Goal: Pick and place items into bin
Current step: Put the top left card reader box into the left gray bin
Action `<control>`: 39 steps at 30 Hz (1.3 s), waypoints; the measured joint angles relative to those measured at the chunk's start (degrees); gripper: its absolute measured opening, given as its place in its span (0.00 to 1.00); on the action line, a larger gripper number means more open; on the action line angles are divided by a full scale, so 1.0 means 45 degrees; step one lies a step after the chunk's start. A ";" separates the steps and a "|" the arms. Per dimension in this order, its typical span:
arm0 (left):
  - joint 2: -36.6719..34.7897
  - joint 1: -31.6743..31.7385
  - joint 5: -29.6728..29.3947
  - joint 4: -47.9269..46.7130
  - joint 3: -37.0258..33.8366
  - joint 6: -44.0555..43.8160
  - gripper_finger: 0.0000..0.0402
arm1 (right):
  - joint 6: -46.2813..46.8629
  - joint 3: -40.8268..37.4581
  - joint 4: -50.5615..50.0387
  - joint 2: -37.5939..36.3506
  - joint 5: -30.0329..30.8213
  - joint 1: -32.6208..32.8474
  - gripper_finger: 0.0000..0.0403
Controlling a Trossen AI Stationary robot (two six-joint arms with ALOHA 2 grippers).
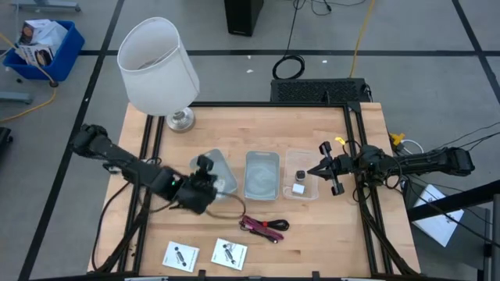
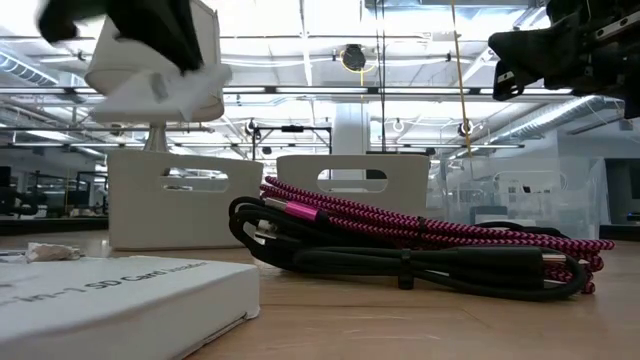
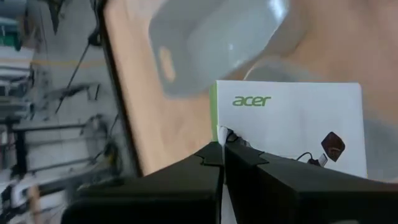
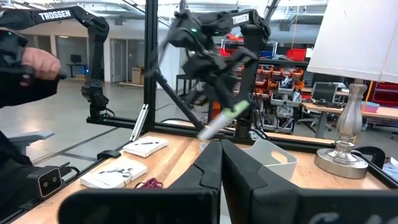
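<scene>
My left gripper (image 1: 208, 182) hovers over the left clear bin (image 1: 221, 173), shut on a white "acer" card box (image 3: 292, 118); the low view shows this box (image 2: 155, 75) raised at top left. Two more white cards (image 1: 180, 255) (image 1: 230, 252) lie flat near the table's near edge. The coiled red-and-black cable (image 1: 264, 226) lies on the table in front of the bins. A tiny black cube (image 1: 300, 173) and a tiny white block (image 1: 298, 187) sit in the right clear bin (image 1: 311, 190). My right gripper (image 1: 323, 168) is shut beside that bin, holding nothing. My left gripper pinches the card box between its two fingers at the middle of one edge (image 3: 219, 132), next to the green stripe. The box is lifted clear above the left bin, with its printed face toward the wrist camera.
A white-shaded lamp (image 1: 158, 66) stands at the table's far left corner. A middle clear bin (image 1: 262, 175) sits between the other two. Black frame rails (image 1: 355, 156) run along the table's sides. A person's sleeve (image 4: 28, 71) shows beyond the table.
</scene>
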 joint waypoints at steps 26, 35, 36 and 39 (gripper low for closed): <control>0.0305 0.3607 0.5338 0.3175 -0.2112 0.8071 0.01 | -0.0155 0.0005 -0.0364 -0.0002 0.0100 0.0000 0.00; 0.1523 0.4111 0.5884 0.3754 -0.2105 0.8854 0.01 | -0.0354 0.0005 -0.0466 0.0008 0.0111 0.0000 0.00; 0.1593 0.4116 0.5895 0.3693 -0.2103 0.8750 0.02 | -0.0368 0.0005 -0.0481 0.0019 0.0124 0.0000 0.00; 0.1724 0.4106 0.5914 0.3711 -0.2102 0.8730 0.07 | -0.0372 0.0010 -0.0589 0.0018 0.0394 -0.0005 0.00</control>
